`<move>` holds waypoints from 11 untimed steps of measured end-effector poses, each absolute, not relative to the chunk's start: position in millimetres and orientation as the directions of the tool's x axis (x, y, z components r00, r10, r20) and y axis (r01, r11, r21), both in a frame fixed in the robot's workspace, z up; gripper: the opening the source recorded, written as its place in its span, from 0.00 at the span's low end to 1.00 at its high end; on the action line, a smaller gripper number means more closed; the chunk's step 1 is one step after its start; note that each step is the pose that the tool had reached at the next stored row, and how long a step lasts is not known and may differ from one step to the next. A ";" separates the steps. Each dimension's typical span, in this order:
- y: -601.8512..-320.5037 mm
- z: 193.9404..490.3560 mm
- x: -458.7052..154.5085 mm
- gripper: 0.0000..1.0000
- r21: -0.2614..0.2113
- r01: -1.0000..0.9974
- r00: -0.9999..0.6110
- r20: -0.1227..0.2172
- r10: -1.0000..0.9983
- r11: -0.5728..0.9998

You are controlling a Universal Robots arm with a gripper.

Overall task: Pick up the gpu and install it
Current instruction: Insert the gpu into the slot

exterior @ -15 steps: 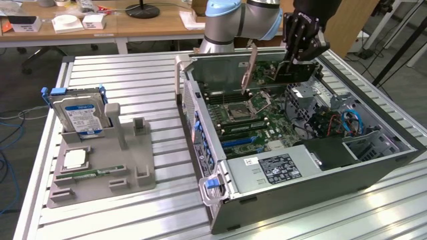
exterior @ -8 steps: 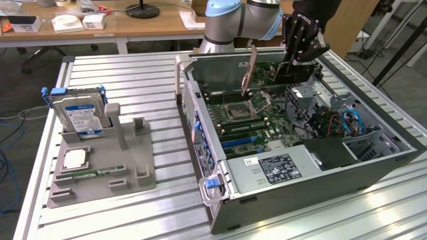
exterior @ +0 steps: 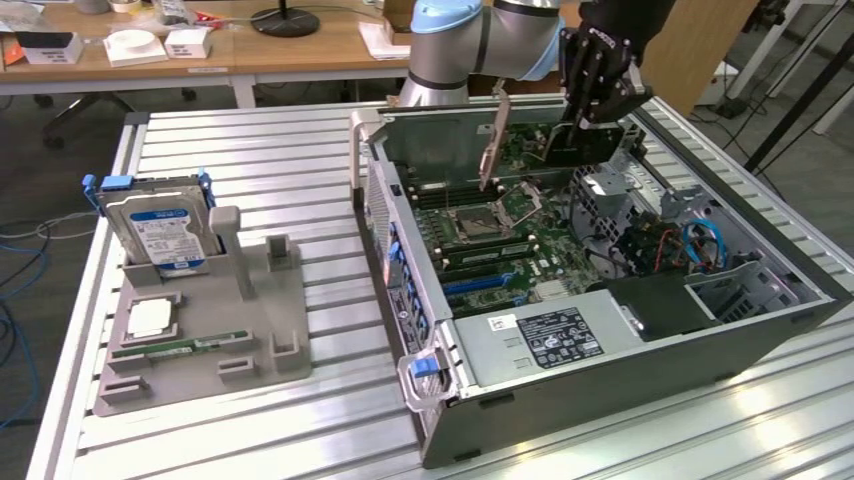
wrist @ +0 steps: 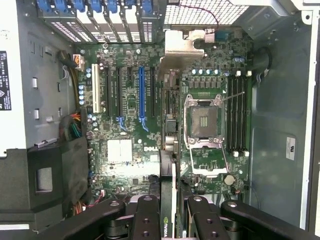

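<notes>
Lying open on its side on the slatted table [exterior: 240, 150], the case [exterior: 747, 330] took up most of the exterior view's right half, with its board [exterior: 534, 250] facing up. The arm [exterior: 454, 40] reached in from the far side, above the case. On the table toward the exterior view's left sat a grey holder [exterior: 200, 375], well apart from the case. A drive [exterior: 160, 235] stood upright in it and a memory stick [exterior: 180, 347] lay flat nearer the front. The gpu [exterior: 534, 150] [wrist: 169, 175] hung edge-down over the board near the case's far wall, seemingly clear of the slots, its silver bracket [exterior: 498, 140] toward the exterior view's left. From the wrist the card was seen edge-on, lined up between the blue slot [wrist: 141, 92] and the socket [wrist: 205, 122]. The claw [exterior: 581, 125] [wrist: 171, 200] held the gpu by its upper edge, fingers [wrist: 145, 220] pressed one on each face, jaws narrow around the thin card
</notes>
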State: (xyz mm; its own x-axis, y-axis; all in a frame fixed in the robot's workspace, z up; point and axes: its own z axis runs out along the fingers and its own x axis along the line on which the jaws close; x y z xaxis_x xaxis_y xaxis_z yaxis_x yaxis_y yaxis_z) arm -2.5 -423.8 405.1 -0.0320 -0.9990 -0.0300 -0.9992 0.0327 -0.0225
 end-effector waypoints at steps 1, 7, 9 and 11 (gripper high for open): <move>-423.3 404.7 -2.8 0.26 -0.023 -0.999 -0.031 -0.030 -0.999 0.032; -421.8 402.5 -4.7 0.26 -0.025 -0.999 -0.028 -0.030 -0.999 0.028; -421.6 401.7 -5.2 0.26 -0.025 -0.999 -0.026 -0.030 -0.999 0.027; -421.4 401.0 -5.7 0.26 -0.025 -0.999 -0.025 -0.030 -0.999 0.026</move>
State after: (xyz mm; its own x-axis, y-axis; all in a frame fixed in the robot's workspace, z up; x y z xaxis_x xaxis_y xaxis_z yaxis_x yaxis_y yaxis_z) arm -5.7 -421.4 401.0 -0.0252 -0.9992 -0.0300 -0.9993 0.0260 -0.0253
